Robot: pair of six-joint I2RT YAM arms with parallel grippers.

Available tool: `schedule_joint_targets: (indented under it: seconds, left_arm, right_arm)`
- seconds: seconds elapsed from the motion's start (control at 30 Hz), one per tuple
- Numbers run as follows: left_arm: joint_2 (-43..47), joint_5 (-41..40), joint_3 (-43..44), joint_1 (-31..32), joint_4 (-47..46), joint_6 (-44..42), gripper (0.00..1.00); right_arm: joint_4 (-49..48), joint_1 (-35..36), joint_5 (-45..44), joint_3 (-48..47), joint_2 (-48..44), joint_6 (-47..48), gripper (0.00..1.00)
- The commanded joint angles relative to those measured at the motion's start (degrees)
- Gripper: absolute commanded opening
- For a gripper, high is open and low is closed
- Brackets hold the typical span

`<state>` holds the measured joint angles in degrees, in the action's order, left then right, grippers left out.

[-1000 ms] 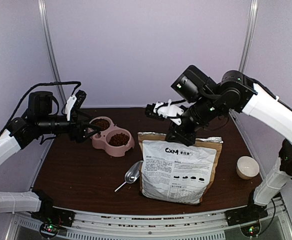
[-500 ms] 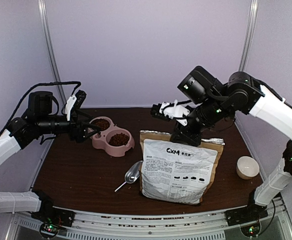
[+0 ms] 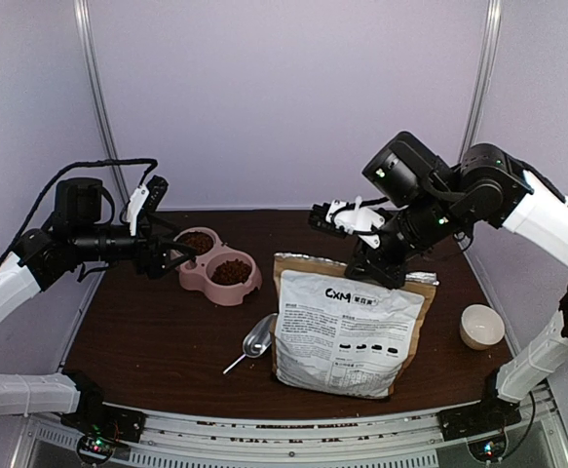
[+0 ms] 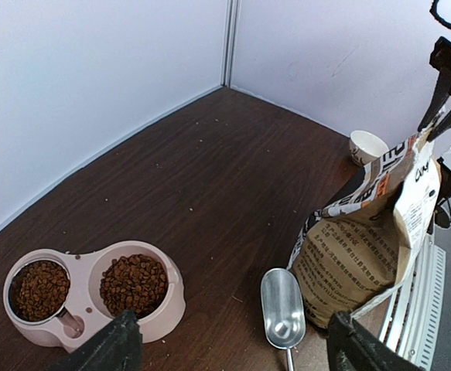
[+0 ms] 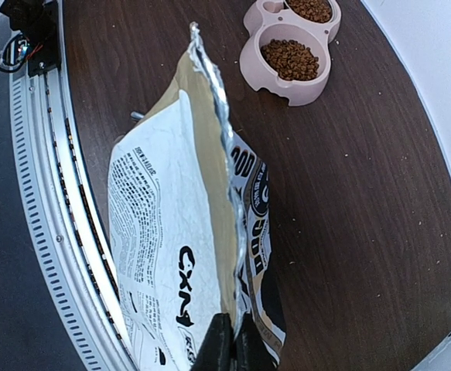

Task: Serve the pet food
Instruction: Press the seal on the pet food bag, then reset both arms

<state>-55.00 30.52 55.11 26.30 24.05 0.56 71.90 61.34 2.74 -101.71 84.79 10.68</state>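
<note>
Right gripper [image 3: 381, 273] is pinching the top foil edge of the bag [image 3: 347, 331]. In the right wrist view its fingers [image 5: 223, 346] are sitting closed together on that seam, with the bag [image 5: 179, 255] hanging below them and its printed face turned toward the near edge. The bag is standing upright on the table [image 3: 147, 331], right of centre, with its top edge drawn up to the grip. Its contents are not showing in any view. Left gripper [image 3: 170, 255] is hovering spread wide and holding nothing. It is sitting just to the left of the pink feeder [image 3: 220, 273], above table level, and whether it is touching the rim cannot be told. In the left wrist view its two fingertips [image 4: 124, 328] are framing the bottom corners, well apart. The pet food [image 3: 231, 272] is lying in both basins of the feeder, at the far left of the table, as loose reddish-brown pellets. The left wrist view shows both basins filled [image 4: 134, 282]. The right wrist view is catching the same kibble [image 5: 289, 56] beyond the bag. A metal scoop [image 3: 257, 339] is lying on the table just beside the bag's lower left corner, its handle pointing toward the near edge. A small white cup [image 3: 481, 325] is standing to the right of the bag, apart from it.
</note>
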Motion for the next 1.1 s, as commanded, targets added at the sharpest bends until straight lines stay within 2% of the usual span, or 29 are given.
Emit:
schedule_joint_targets:
  seconds: [0.0,0.13,0.27,0.33,0.43,0.57,0.77,0.9,0.97,1.07]
  left_arm:
    - [1.6,-1.2,-0.1,-0.4,-2.5,-0.1,0.85]
    - [2.4,-4.3,-0.9,-0.3,-3.5,1.0,0.86]
    - [0.2,-11.9,0.1,-0.3,-4.9,4.8,0.88]
    - [-1.4,-15.2,0.8,-0.3,-6.2,7.1,0.88]
    - [-3.9,-18.9,1.5,-0.5,-9.5,11.3,0.89]
    - [-7.8,-20.2,2.3,-4.4,-11.8,16.1,0.9]
    - [-10.3,-20.2,-1.8,-16.0,-14.5,18.1,0.89]
    - [-8.2,-19.4,-6.9,-27.3,-17.4,18.8,0.9]
    - [-6.1,-22.4,-10.3,-32.1,-19.4,18.6,0.91]
    - [-1.5,-30.4,-16.0,-34.3,-22.8,17.8,0.94]
  right_arm:
    - [1.3,-0.3,-2.8,0.4,-2.4,-0.8,0.28]
    - [-3.5,-0.4,-0.8,1.5,-5.5,-2.2,0.66]
    - [-12.1,-1.4,-0.2,3.0,-9.3,-5.5,0.92]
    - [-16.1,-2.7,-0.4,3.1,-10.4,-8.0,0.99]
    - [-19.6,-6.9,-0.8,2.7,-10.9,-12.7,1.0]
    - [-22.2,-18.3,0.5,6.8,-11.9,-19.4,1.0]
    - [-33.2,-37.1,4.1,25.9,-17.1,-24.3,1.0]
    - [-40.3,-49.4,4.5,36.6,-19.5,-25.1,1.0]
    - [-43.4,-53.8,3.1,40.9,-20.8,-25.1,1.0]
    - [-52.4,-59.8,3.0,49.2,-24.9,-26.5,1.0]
